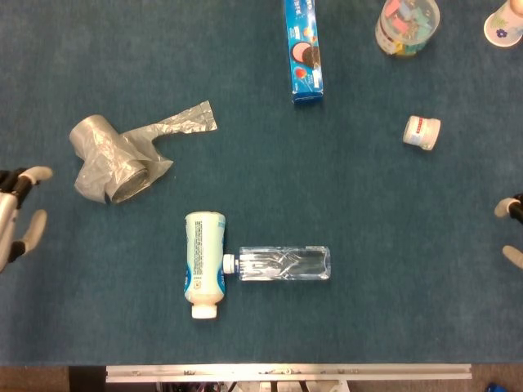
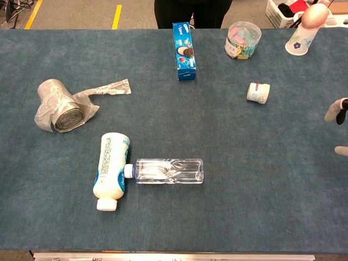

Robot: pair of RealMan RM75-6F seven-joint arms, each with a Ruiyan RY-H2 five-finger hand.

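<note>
A grey roll of plastic bags (image 1: 110,159) lies on the blue table (image 1: 343,188) at the left, one loose bag trailing to the right. In the chest view the roll (image 2: 60,109) lies alone. My left hand (image 1: 20,208) shows only at the left edge of the head view, well apart from the roll, fingers spread and holding nothing. My right hand (image 1: 511,233) peeks in at the right edge, and only its separated fingertips (image 2: 337,111) show, with nothing between them. The nearest thing to it is a small white jar (image 1: 422,132).
A white bottle (image 1: 204,261) lies at the front with a clear water bottle (image 1: 282,263) capped end against its side. At the back stand a blue cookie box (image 1: 303,51), a clear tub (image 1: 407,24) of colourful items and a paper cup (image 1: 505,23).
</note>
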